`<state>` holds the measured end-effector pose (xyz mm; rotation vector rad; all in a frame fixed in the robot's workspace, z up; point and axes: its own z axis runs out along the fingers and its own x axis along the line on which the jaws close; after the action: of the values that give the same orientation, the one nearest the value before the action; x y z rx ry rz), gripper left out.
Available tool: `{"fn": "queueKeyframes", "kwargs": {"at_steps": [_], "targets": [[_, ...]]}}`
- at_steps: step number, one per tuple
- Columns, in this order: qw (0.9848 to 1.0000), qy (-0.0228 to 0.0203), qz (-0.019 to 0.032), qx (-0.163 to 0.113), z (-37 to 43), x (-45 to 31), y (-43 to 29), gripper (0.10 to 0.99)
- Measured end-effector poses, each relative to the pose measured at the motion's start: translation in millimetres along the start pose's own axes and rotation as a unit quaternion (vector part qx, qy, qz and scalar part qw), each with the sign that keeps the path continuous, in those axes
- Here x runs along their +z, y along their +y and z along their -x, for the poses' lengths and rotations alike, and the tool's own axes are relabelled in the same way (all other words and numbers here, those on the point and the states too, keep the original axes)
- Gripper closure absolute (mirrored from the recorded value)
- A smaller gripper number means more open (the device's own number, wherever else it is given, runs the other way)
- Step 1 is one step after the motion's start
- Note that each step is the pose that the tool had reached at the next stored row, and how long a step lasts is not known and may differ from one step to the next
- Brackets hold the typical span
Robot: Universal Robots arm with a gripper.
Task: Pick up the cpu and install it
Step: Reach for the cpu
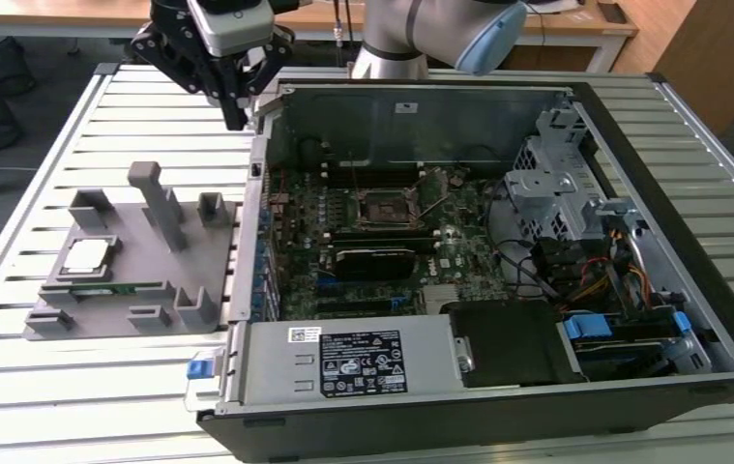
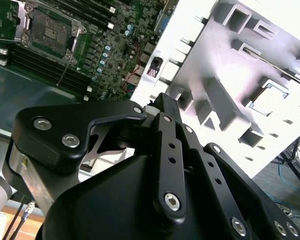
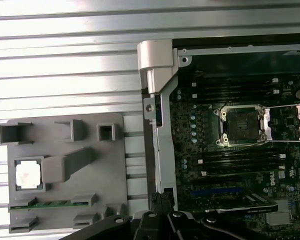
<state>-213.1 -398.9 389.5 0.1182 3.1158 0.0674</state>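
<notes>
Print on the power supply label (image 1: 364, 362) is illegible.

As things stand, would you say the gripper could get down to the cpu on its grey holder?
Probably yes: the cpu lies uncovered in the grey holder, and the gripper hangs free above the table. The tall post beside it may crowd the approach.

1 cpu (image 1: 87, 255) and 1 green memory stick (image 1: 115, 288) are lying in 1 gray holder (image 1: 147, 208), all sitting on 1 slatted tabletop (image 1: 70, 387). 1 open computer case (image 1: 728, 319) is resting there too, showing 1 motherboard (image 1: 457, 251) carrying 1 silver socket frame (image 1: 380, 210). 1 arm (image 1: 399, 39) is hanging above, bearing 1 pincer (image 1: 235, 116).
</notes>
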Motion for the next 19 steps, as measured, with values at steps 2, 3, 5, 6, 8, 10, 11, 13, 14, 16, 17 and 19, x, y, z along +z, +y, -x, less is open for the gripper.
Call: {"fn": "queueKeyframes", "kwargs": {"at_steps": [2, 3, 5, 6, 8, 10, 11, 13, 14, 16, 17, 19], "targets": [[1.0000, 0.0003, 0.0000, 0.000, -0.8, 0.2, -0.1, 0.980], [1.0000, 0.0004, 0.0000, 0.000, -1.2, 0.3, -0.1, 0.980], [1.0000, 0.0007, 0.0000, 0.000, -2.2, 0.5, -0.2, 0.980], [1.0000, 0.0008, 0.0000, 0.000, -2.8, 0.6, -0.3, 0.980], [1.0000, 0.0011, 0.0000, 0.000, -3.8, 0.8, -0.3, 0.980], [1.0000, 0.0014, -0.0001, 0.000, -4.7, 1.0, -0.4, 0.980], [1.0000, 0.0016, -0.0001, 0.000, -5.1, 1.1, -0.4, 0.980], [1.0000, 0.0019, -0.0001, 0.000, -5.8, 1.2, -0.5, 0.980], [1.0000, 0.0020, -0.0001, 0.000, -6.4, 1.3, -0.6, 0.980], [1.0000, 0.0023, -0.0002, 0.000, -7.9, 1.6, -0.7, 0.980], [1.0000, 0.0025, -0.0001, 0.000, -8.5, 1.7, -0.7, 0.980], [1.0000, 0.0030, -0.0002, 0.000, -9.7, 2.0, -0.8, 0.980]]}}
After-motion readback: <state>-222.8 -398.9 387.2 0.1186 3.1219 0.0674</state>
